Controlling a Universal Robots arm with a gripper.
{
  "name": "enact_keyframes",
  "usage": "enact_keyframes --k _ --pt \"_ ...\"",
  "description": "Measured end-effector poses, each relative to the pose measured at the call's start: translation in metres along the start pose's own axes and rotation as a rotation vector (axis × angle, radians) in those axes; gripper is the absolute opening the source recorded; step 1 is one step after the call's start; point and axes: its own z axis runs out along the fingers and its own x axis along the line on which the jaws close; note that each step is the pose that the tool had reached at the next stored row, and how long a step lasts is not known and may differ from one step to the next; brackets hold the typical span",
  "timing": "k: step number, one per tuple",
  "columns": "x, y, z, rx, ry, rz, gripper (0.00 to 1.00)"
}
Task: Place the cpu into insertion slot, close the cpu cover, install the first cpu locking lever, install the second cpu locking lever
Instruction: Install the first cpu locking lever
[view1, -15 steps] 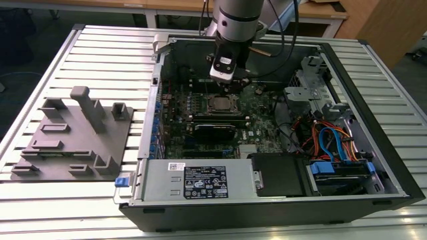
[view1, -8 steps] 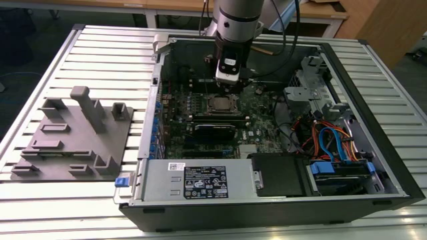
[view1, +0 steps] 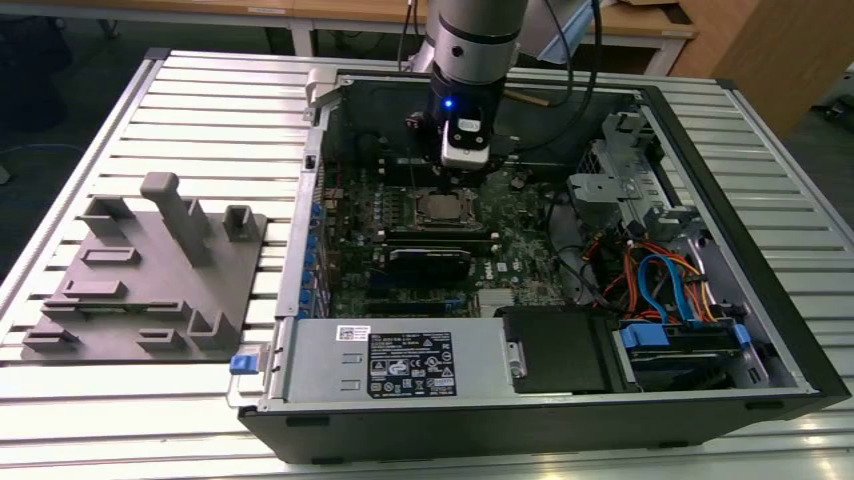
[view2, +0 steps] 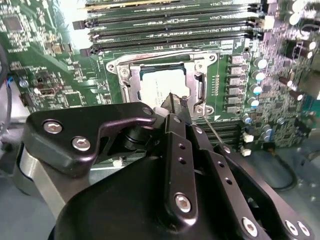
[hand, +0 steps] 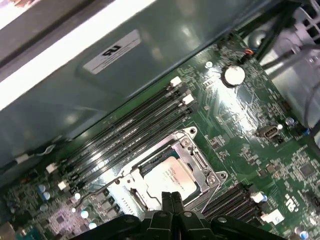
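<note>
- Gripper (view2: 176, 101): your fingers (hand: 167, 201) are clenched tip to tip with nothing seen between them, just above the socket's edge.
- cpu (hand: 171, 176): seated in the insertion slot (hand: 148, 168) on the green board.
- cpu cover (view2: 199, 87): lying flat, framing the cpu.
- Memory slots (hand: 130, 132): just beside the socket.

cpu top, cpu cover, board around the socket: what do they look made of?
The cpu: probably metal top, matte silver-grey, soft even sheen. The cpu cover: likely stamped steel, bright glints along its edges. The circuit board: green glossy laminate, maybe fibreglass; light reflects off it.
</note>
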Motion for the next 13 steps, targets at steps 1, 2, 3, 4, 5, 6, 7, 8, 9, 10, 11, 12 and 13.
enact_keyframes --k 1,2,3,4,5,6,7,8,9,10,11,12,13 --pt "0.0 0.0 0.0 0.0004 0.0 -0.014 0.1" --pt "0.0 0.0 0.0 0.0008 0.0 -0.027 0.1" --pt "0.0 0.0 0.0 0.0013 0.0001 -0.041 0.1" --pt "0.0 0.0 0.0 0.0017 0.0001 -0.054 0.1" --pt "0.0 0.0 0.0 0.002 0.0002 -0.068 0.1" --pt "0.0 0.0 0.0 0.0024 0.0002 -0.08 0.1" --pt "0.0 0.0 0.0 0.0027 0.0003 -0.091 0.1" --pt "0.0 0.0 0.0 0.0029 0.0002 -0.099 0.1" --pt "0.0001 -0.0001 0.0 0.0031 0.0002 -0.104 0.1" --pt "0.0002 -0.0001 0.0 0.0031 0.0001 -0.106 0.1" --pt "0.0003 -0.0002 0.0 0.0031 0.0 -0.106 0.1" --pt "0.0003 -0.0002 0.0 0.0031 0.0 -0.106 0.1" --pt "0.0003 -0.0002 0.0 0.003 0.0 -0.106 0.1"
